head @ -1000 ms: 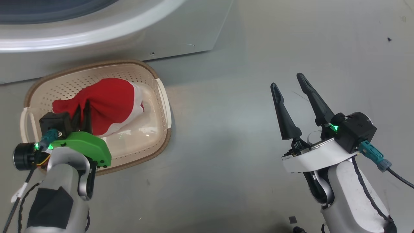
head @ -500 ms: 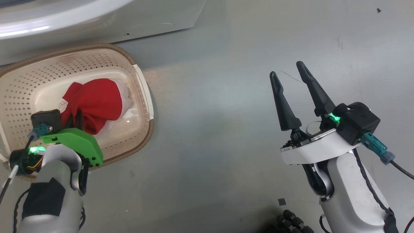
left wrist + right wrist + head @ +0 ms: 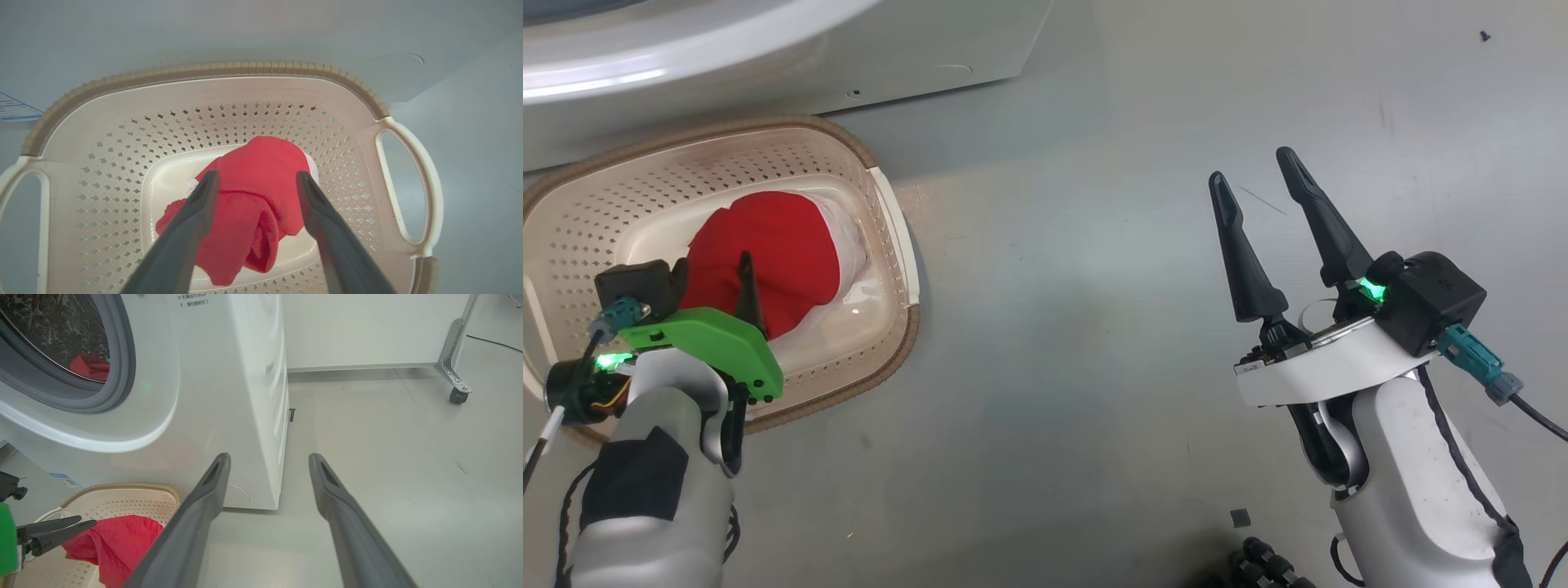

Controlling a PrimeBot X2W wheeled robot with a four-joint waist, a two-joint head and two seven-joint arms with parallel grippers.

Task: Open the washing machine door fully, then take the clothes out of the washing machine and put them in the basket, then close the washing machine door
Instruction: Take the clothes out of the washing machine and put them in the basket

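The left gripper [image 3: 257,176] is hanging low over the basket [image 3: 204,69] with its fingers [image 3: 192,220] spread wide, released and gripping nothing. A bunched red cloth [image 3: 261,163] is lying on the basket's bottom between and below the two fingertips, with a little white showing at its far edge. Whether the fingers are brushing the fabric is hard to say, since the cloth is folding up close beside them. The basket is sitting on the grey floor [image 3: 1054,327] at the left of the scene, its far rim just beside the washer [image 3: 229,375]. The right gripper [image 3: 1252,165] is hovering well to the right of the basket over bare floor, its two fingers also standing apart and empty, pointing away from the robot. In the right wrist view the washer's round opening is showing the steel drum [image 3: 49,326], and a red piece [image 3: 90,366] is lying inside it.
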